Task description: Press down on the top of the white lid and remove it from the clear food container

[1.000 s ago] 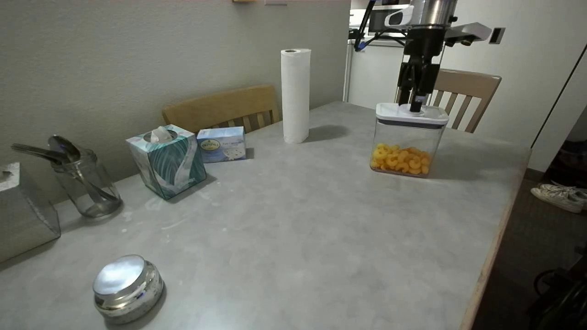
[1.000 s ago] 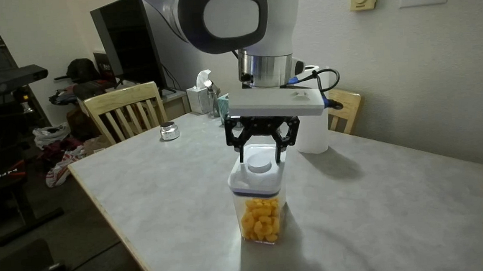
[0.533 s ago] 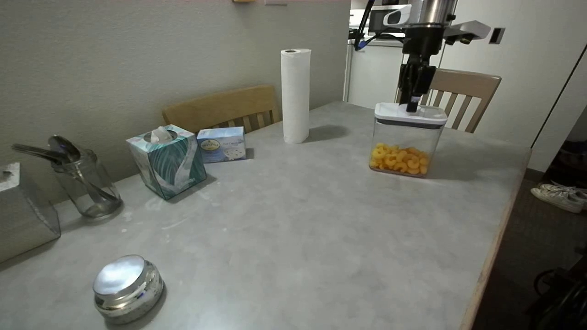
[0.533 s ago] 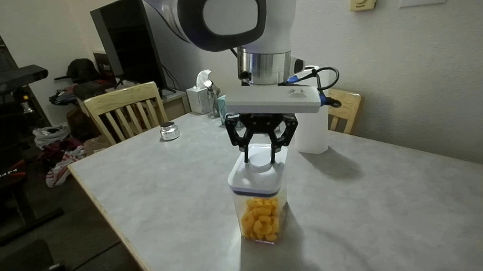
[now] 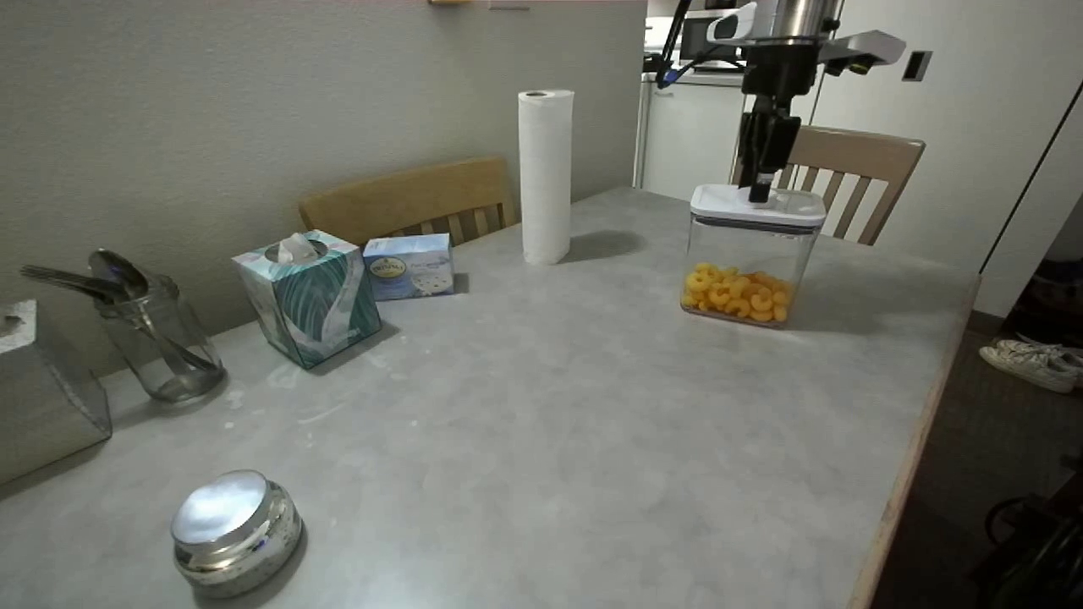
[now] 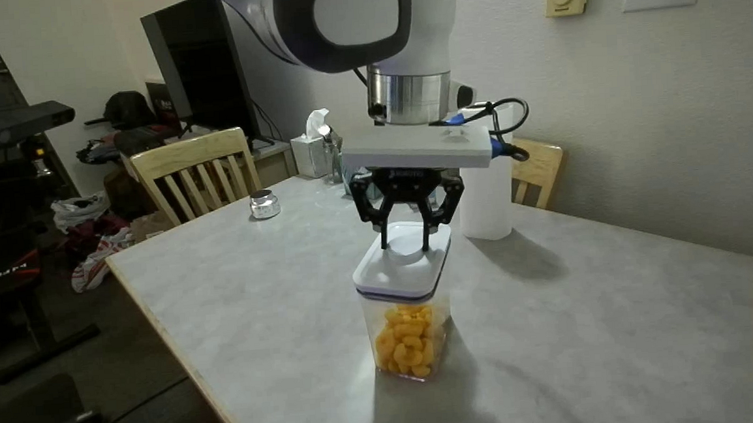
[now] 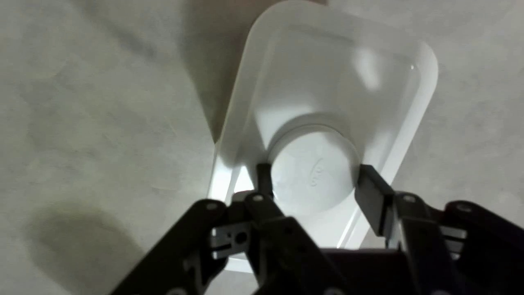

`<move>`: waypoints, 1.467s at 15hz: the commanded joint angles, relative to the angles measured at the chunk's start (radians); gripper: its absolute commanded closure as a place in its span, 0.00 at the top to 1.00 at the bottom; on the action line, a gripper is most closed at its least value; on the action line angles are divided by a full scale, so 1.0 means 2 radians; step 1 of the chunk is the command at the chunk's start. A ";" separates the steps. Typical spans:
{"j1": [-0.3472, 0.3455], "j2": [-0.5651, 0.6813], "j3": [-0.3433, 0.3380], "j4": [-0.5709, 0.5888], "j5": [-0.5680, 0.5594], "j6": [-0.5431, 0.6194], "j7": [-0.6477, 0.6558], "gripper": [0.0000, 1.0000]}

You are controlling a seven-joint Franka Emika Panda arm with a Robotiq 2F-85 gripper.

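Observation:
The white lid (image 5: 799, 208) sits at the top of the clear food container (image 5: 744, 254), which stands on the grey table with yellow-orange pieces inside. In an exterior view the lid (image 6: 397, 279) looks slightly raised off the container (image 6: 443, 318); how far its seal is free cannot be told. My gripper (image 5: 752, 194) points straight down. Its fingers (image 6: 405, 246) stand on both sides of the round raised button and are closed on it. In the wrist view the gripper (image 7: 313, 178) has a fingertip at each side of the button on the lid (image 7: 315, 78).
A paper towel roll (image 5: 546, 178) stands near the container. A teal tissue box (image 5: 321, 304), a blue tea box (image 5: 410, 266), a glass jar with utensils (image 5: 182, 364) and a silver tissue box (image 5: 51, 397) line the wall side. A shiny metal jar (image 5: 237, 533) stands farther off.
The fingers have closed in from apart onto the round button. Then the gripper and lid have risen slightly, while the container's base stays on the table.

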 commanded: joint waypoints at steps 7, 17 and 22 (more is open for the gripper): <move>0.000 -0.044 0.012 -0.012 0.045 -0.013 0.003 0.28; 0.020 -0.040 0.028 -0.008 0.070 -0.017 0.019 0.28; 0.030 -0.032 0.032 0.001 0.069 -0.024 0.048 0.28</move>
